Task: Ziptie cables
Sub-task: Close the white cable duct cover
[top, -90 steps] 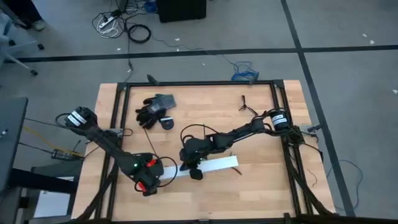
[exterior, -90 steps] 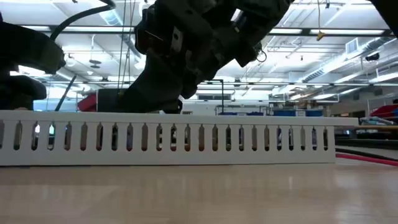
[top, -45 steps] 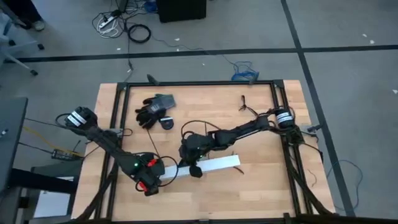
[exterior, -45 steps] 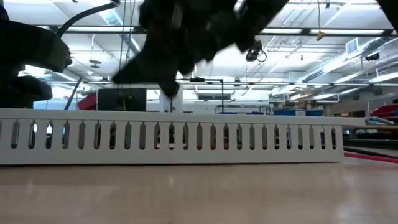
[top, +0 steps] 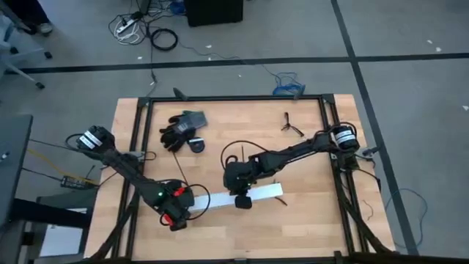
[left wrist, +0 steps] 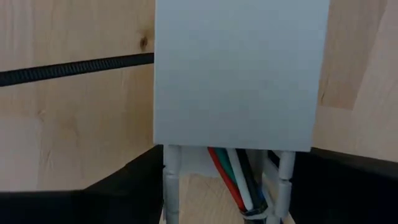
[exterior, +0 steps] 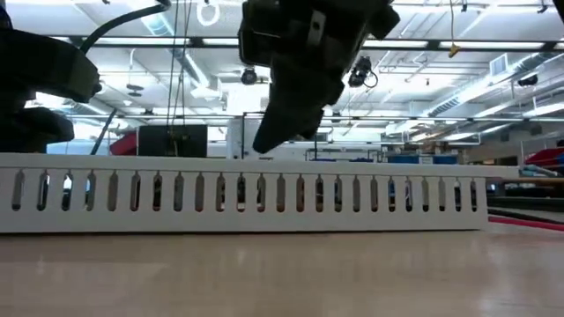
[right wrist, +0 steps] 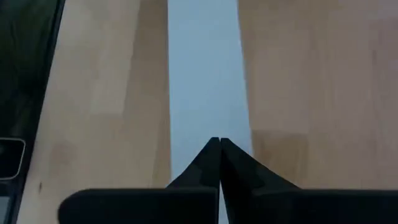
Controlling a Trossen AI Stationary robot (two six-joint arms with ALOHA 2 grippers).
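Right gripper (right wrist: pixel 219 146), fingers pressed together, hovers over the white slotted channel (top: pixel 260 192). Left gripper (top: pixel 176 211) at the channel's end; fingers on either side of it. Cables (left wrist: pixel 239 180) lie inside the channel; ziptie (left wrist: pixel 74 67) beside it on the table (top: pixel 308 220).

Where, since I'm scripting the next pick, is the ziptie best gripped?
Grip the ziptie on its bare stretch clear of the white channel, coming straight down and closing across its width: it lies flat and thin on the table, so probably only its narrow edges offer purchase.
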